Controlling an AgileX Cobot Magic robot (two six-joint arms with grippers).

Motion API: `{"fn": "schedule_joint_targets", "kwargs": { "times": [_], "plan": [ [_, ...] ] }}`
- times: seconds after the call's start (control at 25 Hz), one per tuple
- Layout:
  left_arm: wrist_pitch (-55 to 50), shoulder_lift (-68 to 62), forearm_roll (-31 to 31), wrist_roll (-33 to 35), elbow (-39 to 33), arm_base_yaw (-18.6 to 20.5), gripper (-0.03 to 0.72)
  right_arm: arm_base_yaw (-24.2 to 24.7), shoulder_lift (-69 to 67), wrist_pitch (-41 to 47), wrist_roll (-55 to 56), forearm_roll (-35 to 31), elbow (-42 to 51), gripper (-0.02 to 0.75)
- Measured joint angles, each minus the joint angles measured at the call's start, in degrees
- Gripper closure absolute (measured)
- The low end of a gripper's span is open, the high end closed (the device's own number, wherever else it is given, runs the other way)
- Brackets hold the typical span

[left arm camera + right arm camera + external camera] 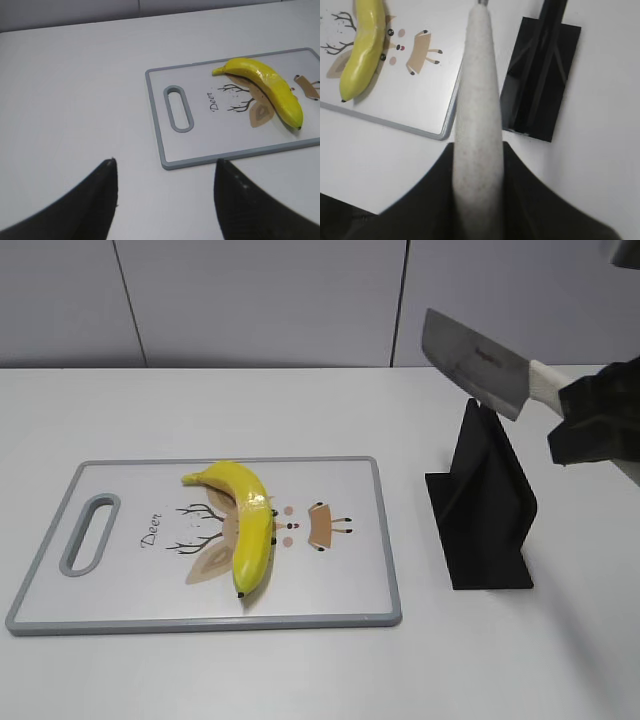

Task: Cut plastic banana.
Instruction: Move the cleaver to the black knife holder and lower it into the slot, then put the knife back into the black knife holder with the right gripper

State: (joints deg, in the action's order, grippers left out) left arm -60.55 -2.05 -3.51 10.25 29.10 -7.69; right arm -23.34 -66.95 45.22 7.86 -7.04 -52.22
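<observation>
While the plastic banana lies on the cutting board, the right gripper holds a knife up in the air. The banana is yellow and shiny. It lies near the middle of the board, right on top of a deer drawing. Its stem end points to the back left, and its dark tip points toward the front edge of the board.

The board is white with a gray rim. It has a long handle hole at its left end and the word "Deer" printed beside the drawing. It lies flat on the white counter.

The right gripper is clamped on the knife's pale handle. The wide gray blade sticks up and to the left, above a black knife stand. The knife does not touch the stand. The stand sits on the counter just to the right of the board.

The left gripper hangs above the bare counter, to the left of the board's handle end. Its two dark fingers are spread apart with nothing between them. It is well away from the banana.
</observation>
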Motion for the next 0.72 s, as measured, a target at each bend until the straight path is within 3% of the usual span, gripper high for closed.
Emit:
{"fn": "schedule_joint_targets", "kwargs": {
  "times": [0.32,0.72],
  "plan": [
    [0.5,-0.39,0.07,0.0,-0.07,0.0,0.117,0.0,4.63,-3.24,12.04,6.12,5.14,0.571],
    [0.56,-0.39,0.07,0.0,-0.07,0.0,0.139,0.0,-1.82,-7.33,17.35,11.17,5.46,0.571]
  ]
}}
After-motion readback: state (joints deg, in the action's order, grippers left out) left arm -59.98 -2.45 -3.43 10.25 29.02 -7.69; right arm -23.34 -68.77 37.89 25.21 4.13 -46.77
